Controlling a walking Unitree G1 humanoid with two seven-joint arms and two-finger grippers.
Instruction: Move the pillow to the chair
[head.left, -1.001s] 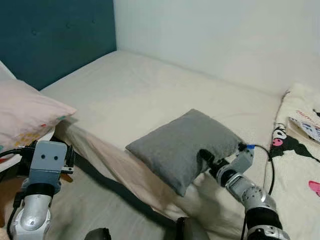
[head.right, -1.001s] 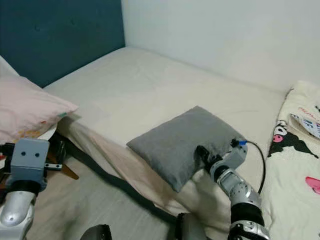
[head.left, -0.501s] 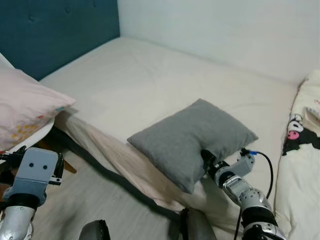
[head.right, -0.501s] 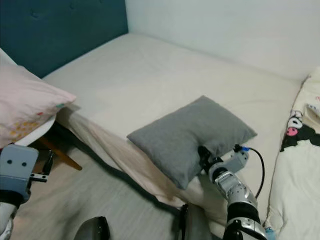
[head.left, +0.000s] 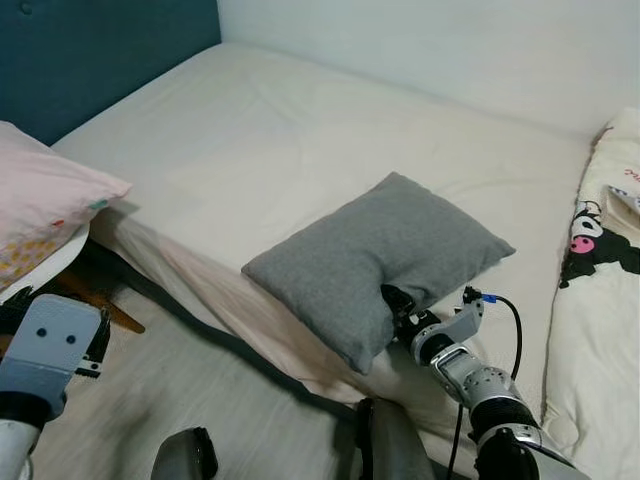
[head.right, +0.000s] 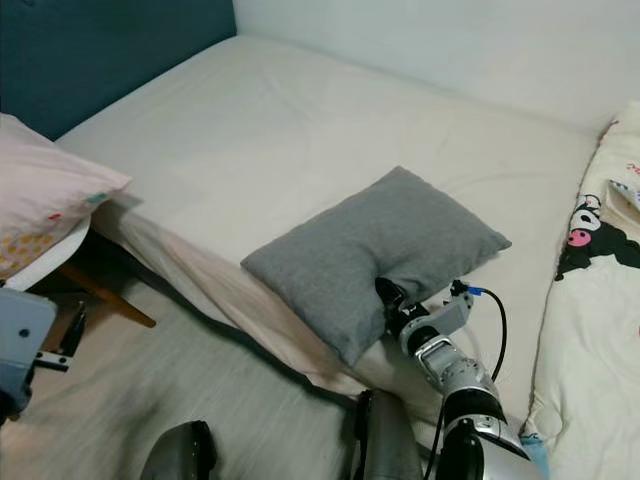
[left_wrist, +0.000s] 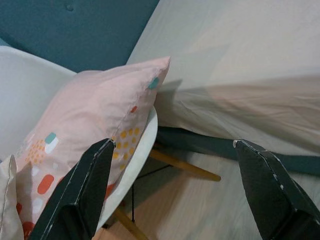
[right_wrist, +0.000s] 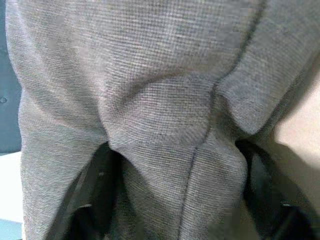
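One grey pillow (head.left: 372, 262) lying on the bed (head.left: 260, 150), close to the near edge, one corner jutting out past the mattress side. Right gripper (head.left: 397, 303) reaching in from below and clamped on the pillow's near edge; in the right wrist view, both fingers (right_wrist: 102, 185) pressed into the grey fabric (right_wrist: 165, 115), bunching it into a fold between them. One black cable with a blue plug (head.left: 488, 298) looping off the right wrist.

Left gripper (left_wrist: 170, 192) hanging low at the bedside, fingers (left_wrist: 87, 187) spread wide, nothing between them. Ahead of it in the left wrist view: one white chair (left_wrist: 145, 137) on slanted wooden legs, carrying one pink pillow (left_wrist: 95, 117) with coloured spots; possibly the edge of a second cushion (left_wrist: 7, 200) at the frame corner, too cropped to be sure. Chair standing just beside the bed near the teal headboard (head.left: 90, 50), well apart from the grey pillow.

One cream blanket with a cartoon print (head.left: 600, 250) on the bed's right side.
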